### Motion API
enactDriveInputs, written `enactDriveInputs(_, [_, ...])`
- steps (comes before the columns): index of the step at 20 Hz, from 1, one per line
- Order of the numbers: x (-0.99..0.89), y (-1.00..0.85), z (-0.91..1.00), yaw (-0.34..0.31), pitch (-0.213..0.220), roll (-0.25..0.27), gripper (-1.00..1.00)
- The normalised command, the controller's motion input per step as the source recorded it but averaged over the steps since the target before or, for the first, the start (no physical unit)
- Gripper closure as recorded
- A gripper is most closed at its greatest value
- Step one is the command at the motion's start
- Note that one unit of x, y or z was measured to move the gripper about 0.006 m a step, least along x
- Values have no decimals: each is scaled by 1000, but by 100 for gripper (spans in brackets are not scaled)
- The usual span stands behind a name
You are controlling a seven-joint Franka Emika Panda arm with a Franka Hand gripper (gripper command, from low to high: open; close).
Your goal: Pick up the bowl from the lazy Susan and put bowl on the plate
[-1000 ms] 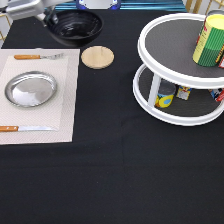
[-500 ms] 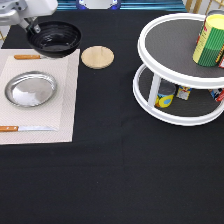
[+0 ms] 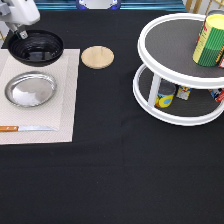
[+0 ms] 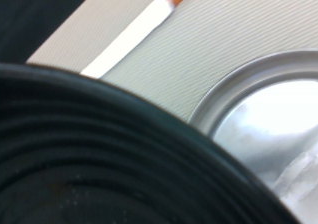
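The glossy black bowl (image 3: 36,47) hangs over the top edge of the pale placemat (image 3: 65,100), at the exterior view's upper left. My gripper (image 3: 21,34) is shut on its rim on the side toward the exterior view's left. The silver plate (image 3: 30,90) lies on the mat just below the bowl, with nothing on it. The white two-tier lazy Susan (image 3: 150,107) stands at the exterior view's right. In the wrist view the bowl's ridged inside (image 4: 81,160) fills the foreground, with the plate's rim (image 4: 238,95) beyond it.
A round wooden coaster (image 3: 97,56) sits to the right of the mat. A knife (image 3: 27,128) lies on the mat below the plate. A green-yellow can (image 3: 212,40) stands on the turntable's top tier, and smaller cans (image 3: 165,95) on the lower one.
The gripper has carried the bowl to the exterior view's left and downward, from beside the coaster to over the mat's top edge, closer to the plate.
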Motion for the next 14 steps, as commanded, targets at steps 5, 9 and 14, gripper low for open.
enactDriveInputs(5, [-115, -180, -177, -317, -90, 0, 100])
enactDriveInputs(9, [-159, -191, -354, -316, -70, 0, 100])
enactDriveInputs(14, [-321, -196, -686, -293, -45, -10, 100])
